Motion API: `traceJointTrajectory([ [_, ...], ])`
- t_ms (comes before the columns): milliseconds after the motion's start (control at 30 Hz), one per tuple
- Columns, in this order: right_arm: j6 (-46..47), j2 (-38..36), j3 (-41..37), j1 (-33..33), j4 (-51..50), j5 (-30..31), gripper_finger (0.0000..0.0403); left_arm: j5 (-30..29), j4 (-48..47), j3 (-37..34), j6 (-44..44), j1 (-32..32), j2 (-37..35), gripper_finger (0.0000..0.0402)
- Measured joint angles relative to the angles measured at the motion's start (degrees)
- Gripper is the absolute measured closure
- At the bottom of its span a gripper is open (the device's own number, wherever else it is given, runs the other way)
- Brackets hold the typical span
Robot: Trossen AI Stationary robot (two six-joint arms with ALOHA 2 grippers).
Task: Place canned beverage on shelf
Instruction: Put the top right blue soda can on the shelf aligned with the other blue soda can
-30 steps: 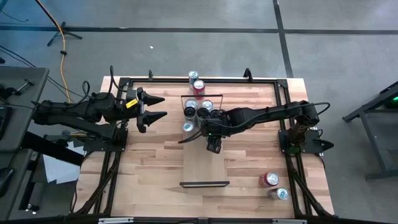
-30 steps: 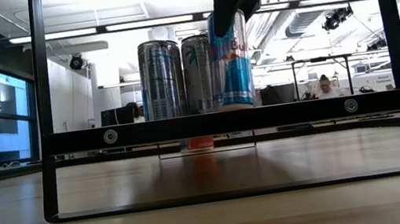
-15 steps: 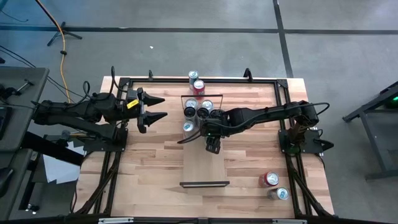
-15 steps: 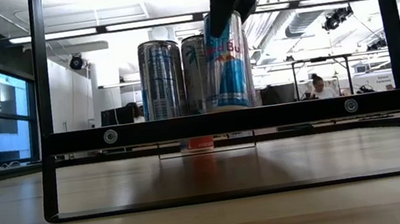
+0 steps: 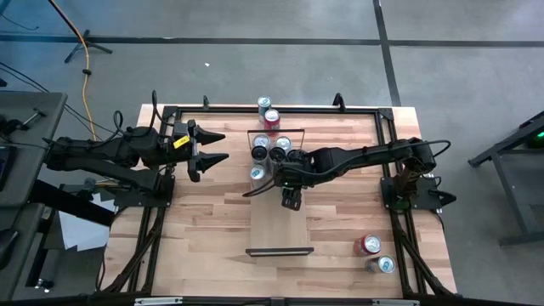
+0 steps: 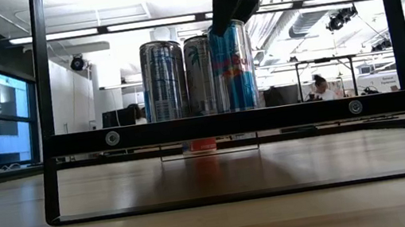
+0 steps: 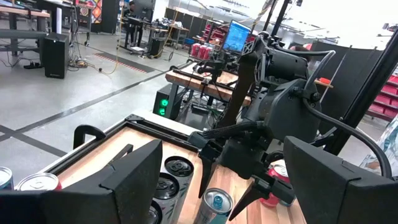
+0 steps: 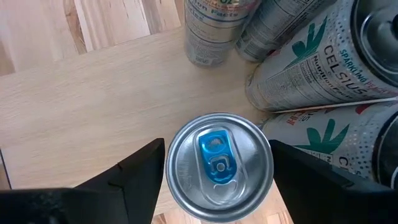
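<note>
A blue and silver canned beverage [image 6: 233,64] stands upright on its base on the shelf [image 5: 280,225], a pale plank with a black rail [image 6: 228,123] at its near end. My right gripper [image 8: 219,180] points steeply down over the can's top [image 8: 219,165], one finger on each side of the rim. In the high view the gripper [image 5: 291,200] hides the can. Several other cans [image 5: 270,151] stand upright at the shelf's far end, right behind the blue one. My left gripper [image 5: 217,146] waits open above the table's left side, pointing level. My right gripper's fingers [image 8: 146,180] stand close against two opposite sides of the can's top rim [image 8: 171,163], coming from above. Whether they touch the rim, I cannot tell. The can stands upright on the shelf on its own base.
A red can [image 5: 370,245] and a silver can [image 5: 384,264] stand on the table near its right front corner. Two more cans [image 5: 268,110] stand at the far edge. A black frame [image 5: 170,110] runs around the table. The shelf's near half is bare.
The blue can has gone from leaning slightly to the right to standing upright on the shelf; its base has stayed in place. My right gripper has kept its place above it.
</note>
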Motion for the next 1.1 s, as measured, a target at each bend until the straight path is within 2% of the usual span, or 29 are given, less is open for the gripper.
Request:
traceJointTrajectory([
  [567,-1.5,0.0,0.0,0.0,0.1,-0.9,0.0130,0.0,0.0,0.0,0.0,0.0,0.0,0.0108],
  [667,-1.5,0.0,0.0,0.0,0.1,-0.9,0.0111,0.0,0.0,0.0,0.0,0.0,0.0,0.0108],
  [933,-4.8,0.0,0.0,-0.1,-0.1,-1.1,0.0026,0.0,0.0,0.0,0.0,0.0,0.0,0.0108],
  [1100,-10.3,-0.7,0.0,-1.2,-0.9,-9.7,0.0011,0.0,0.0,0.0,0.0,0.0,0.0,0.0108],
])
